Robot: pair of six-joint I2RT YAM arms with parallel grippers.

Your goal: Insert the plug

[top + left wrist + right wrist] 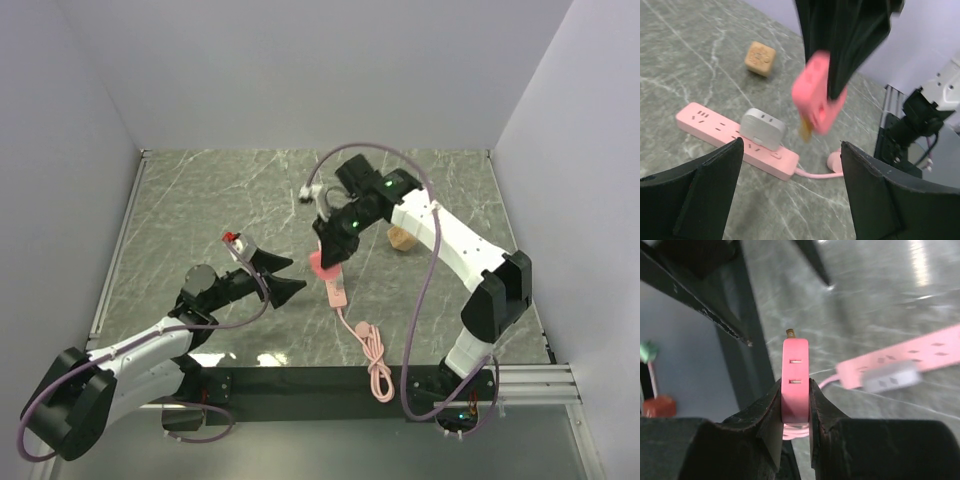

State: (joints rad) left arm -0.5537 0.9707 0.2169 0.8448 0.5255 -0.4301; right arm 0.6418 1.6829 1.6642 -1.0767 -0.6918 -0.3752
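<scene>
Small flat coral-pink plastic plug with rounded corners is pinched edge-on between the right jaws, lower centre of the right wrist view. One brass prong shows at its far end. The plug is in the air, off the grey-green marbled bench.

Overhead, it hangs at frame centre, close to the upper end of the long pale-pink power strip. The strip lies flat, and its pink cord loops toward the bottom edge. In the left wrist view the plug looks tilted with its prongs pointing down. Cannot tell which socket it is over, if any.

A light-grey rounded square adapter already sits on the strip. The left jaws are spread wide and empty, left of centre overhead, near the strip and touching nothing. A tan cube sits apart, right of centre.

Risks, as judged from here:
- A tilted plug means the prongs may meet the strip face at an angle and skid instead of entering.
- Nothing pins the strip, so a downward push off-centre could slide or tip it.
- The grip is on the plug's two flat faces only, so it may pivot in the jaws under insertion force.
- The grey adapter crowds the neighbouring sockets, so the plug body or the right jaws could bump it.
</scene>
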